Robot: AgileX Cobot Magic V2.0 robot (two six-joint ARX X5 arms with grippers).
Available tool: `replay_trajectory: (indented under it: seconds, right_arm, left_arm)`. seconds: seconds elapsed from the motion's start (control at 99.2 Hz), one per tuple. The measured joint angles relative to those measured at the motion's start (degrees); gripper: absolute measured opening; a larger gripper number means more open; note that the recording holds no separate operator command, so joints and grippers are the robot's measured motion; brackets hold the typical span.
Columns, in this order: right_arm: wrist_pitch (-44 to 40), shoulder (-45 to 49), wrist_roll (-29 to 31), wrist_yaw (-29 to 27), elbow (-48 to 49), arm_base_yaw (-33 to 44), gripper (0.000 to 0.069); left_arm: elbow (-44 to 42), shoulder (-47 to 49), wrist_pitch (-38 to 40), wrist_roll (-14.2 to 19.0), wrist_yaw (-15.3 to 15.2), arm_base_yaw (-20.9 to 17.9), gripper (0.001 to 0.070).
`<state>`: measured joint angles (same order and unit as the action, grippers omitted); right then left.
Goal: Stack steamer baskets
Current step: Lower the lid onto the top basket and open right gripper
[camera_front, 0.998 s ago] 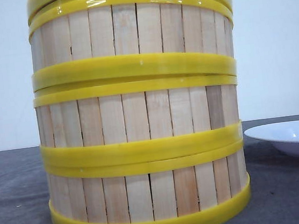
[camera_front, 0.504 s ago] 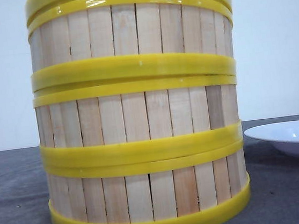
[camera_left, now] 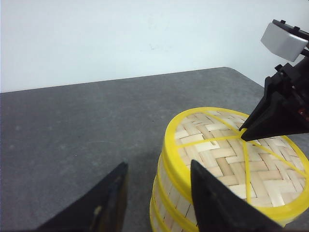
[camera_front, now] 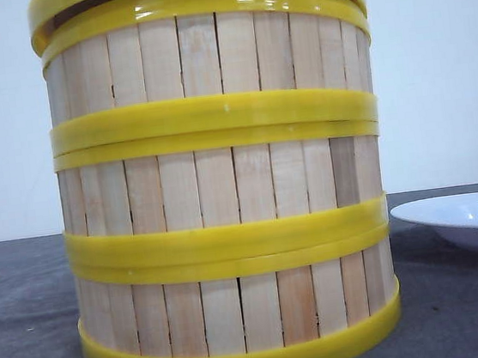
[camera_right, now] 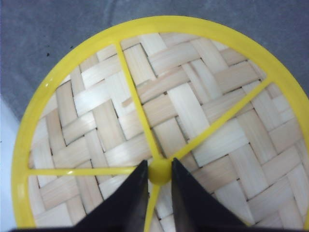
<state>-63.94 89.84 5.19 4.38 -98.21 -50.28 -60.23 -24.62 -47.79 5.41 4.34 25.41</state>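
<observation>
Baskets (camera_front: 221, 190) stacked three high on table (camera_front: 27, 324), beside plate (camera_front: 464, 218). Lid (camera_right: 154, 121) on top, slightly tilted, pinched at centre knob (camera_right: 160, 172) by right gripper (camera_right: 160, 175), likely for seating. Left gripper (camera_left: 157, 193) open, idle beside stack.

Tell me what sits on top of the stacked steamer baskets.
A woven lid with yellow rim and spokes sits on the steamer baskets. The right gripper has its jaws at the lid's centre knob. The baskets' insides are covered.
</observation>
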Motion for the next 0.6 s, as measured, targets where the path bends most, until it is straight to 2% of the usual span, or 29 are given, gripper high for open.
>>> replay_trajectory:
  seconds: [0.595]
  right_arm:
    - [-1.0, 0.5, 0.0, -1.5, 0.0, 0.1, 0.0054]
  left_arm:
    - [0.0, 0.0, 0.0, 0.0, 0.1, 0.0, 0.0236]
